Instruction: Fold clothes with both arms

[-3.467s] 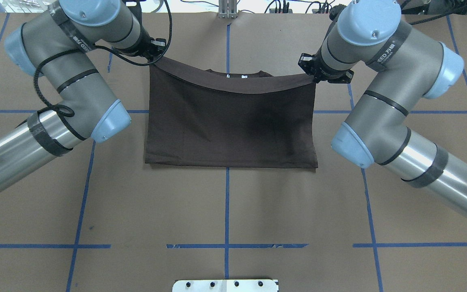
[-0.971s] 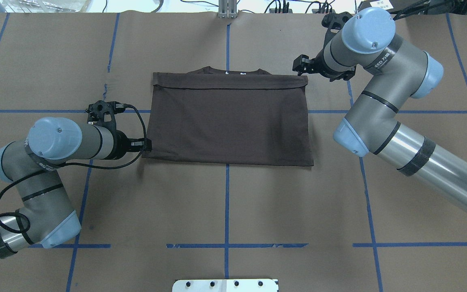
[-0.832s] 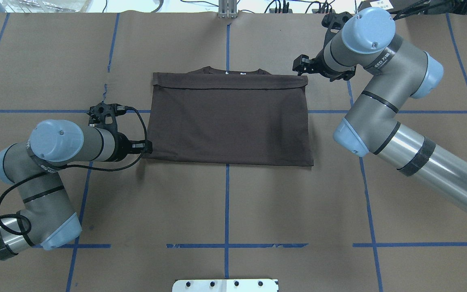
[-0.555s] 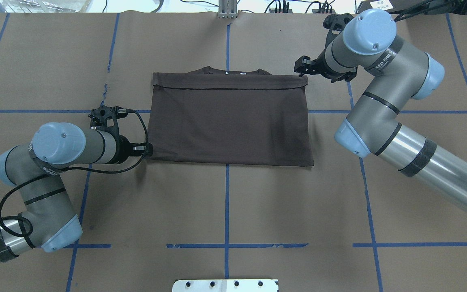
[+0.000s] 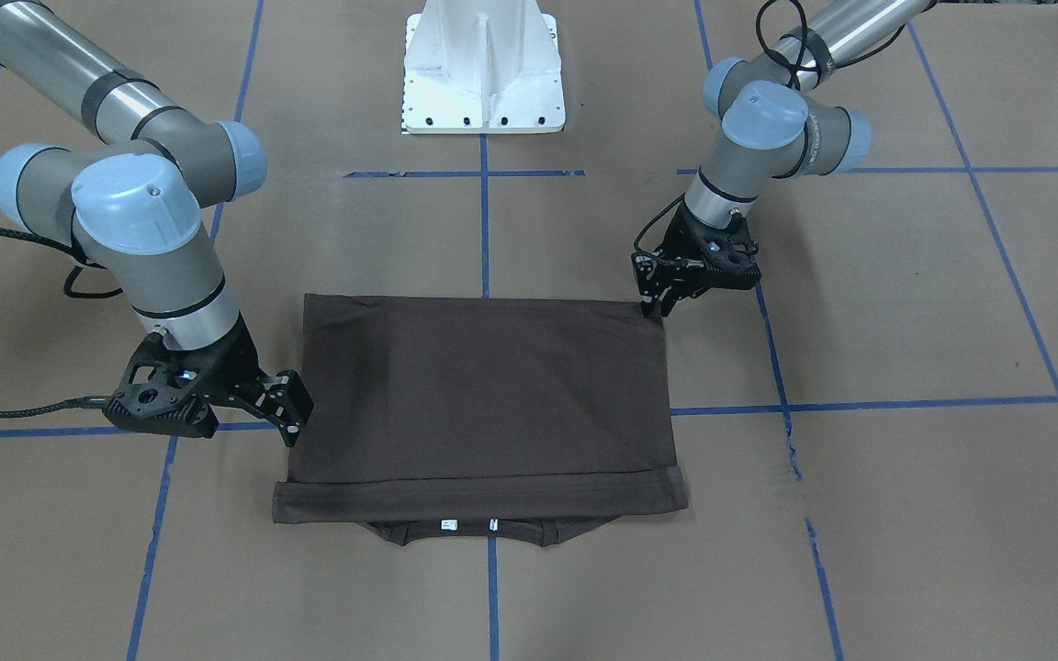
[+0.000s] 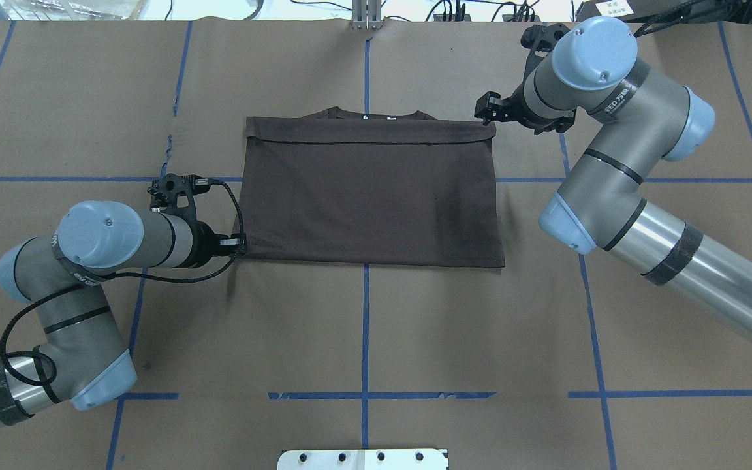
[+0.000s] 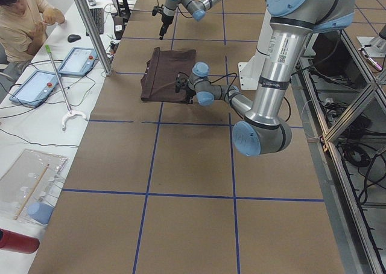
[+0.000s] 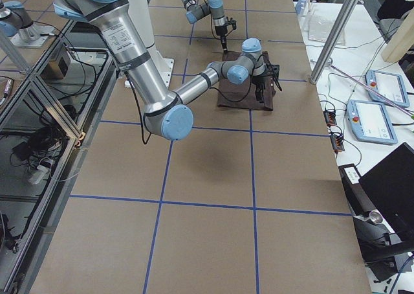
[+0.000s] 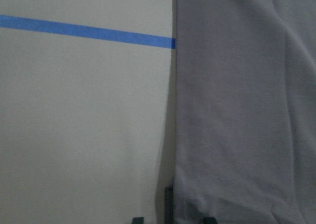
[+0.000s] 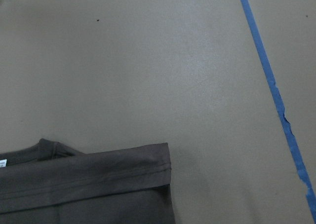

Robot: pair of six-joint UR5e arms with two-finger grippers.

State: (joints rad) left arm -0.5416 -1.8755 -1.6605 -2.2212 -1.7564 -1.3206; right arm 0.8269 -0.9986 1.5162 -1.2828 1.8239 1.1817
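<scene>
Worktop: the whole worktop [image 6: 415, 326] is covered in brown paper, a bit scuffed here and there
Tape: blue tape [image 6: 365, 326] marks it into a big grid. The line nearest the overhead camera has gaps, and one strip toward the far-left corner looks ragged
Operators' edge: a white desk [image 7: 36, 129] runs along it, with two tablet-style pendants [image 7: 78, 61], a mouse [image 7: 73, 38] and a clear plastic bag [image 7: 30, 186]
Post: a metal post [image 7: 90, 29] stands right at that edge
Person: a person [image 7: 24, 29] sits at the desk's far end
Opposite edge: an aluminium frame [image 7: 347, 114] with loose cables [image 7: 356, 153] hanging inside
Light: bright and even, shadows pretty soft
</scene>
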